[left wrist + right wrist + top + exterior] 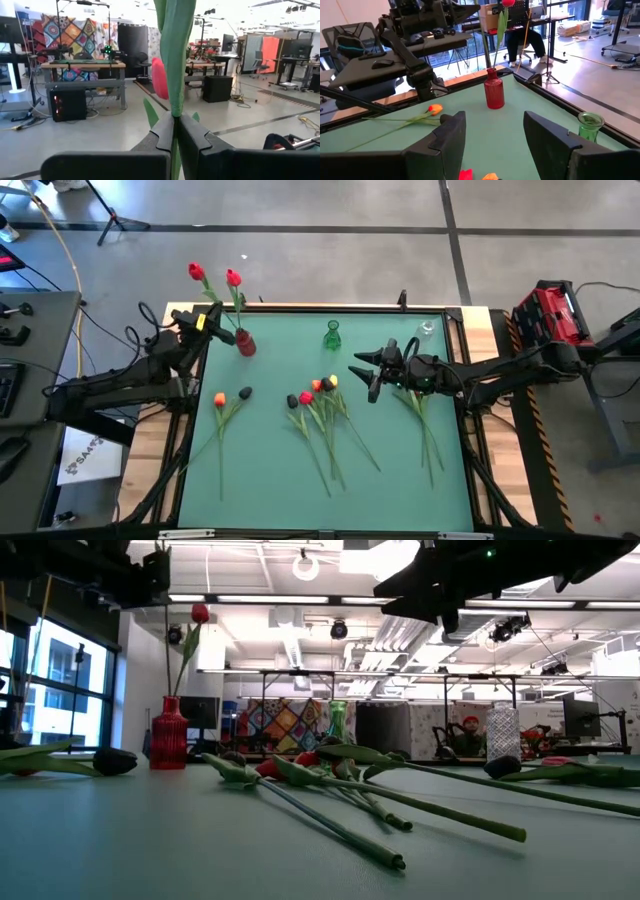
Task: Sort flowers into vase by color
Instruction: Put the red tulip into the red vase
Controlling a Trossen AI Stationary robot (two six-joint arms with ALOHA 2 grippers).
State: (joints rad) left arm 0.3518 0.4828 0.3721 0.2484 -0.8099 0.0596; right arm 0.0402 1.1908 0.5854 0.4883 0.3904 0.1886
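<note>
Left hand [213, 320] grips red flower [197, 272]; three vases.

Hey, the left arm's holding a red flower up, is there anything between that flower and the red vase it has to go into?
Nothing visible does. The left gripper holds a red flower by its stem beside the red vase, which holds one red flower.

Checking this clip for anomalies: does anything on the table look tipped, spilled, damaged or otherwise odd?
Nothing stands out. The red ribbed vase, green glass vase and clear glass vase all stand upright. The loose long-stemmed tulips lie flat on the green table, unsorted. The left gripper pinches a red tulip's green stem by the red vase.
</note>
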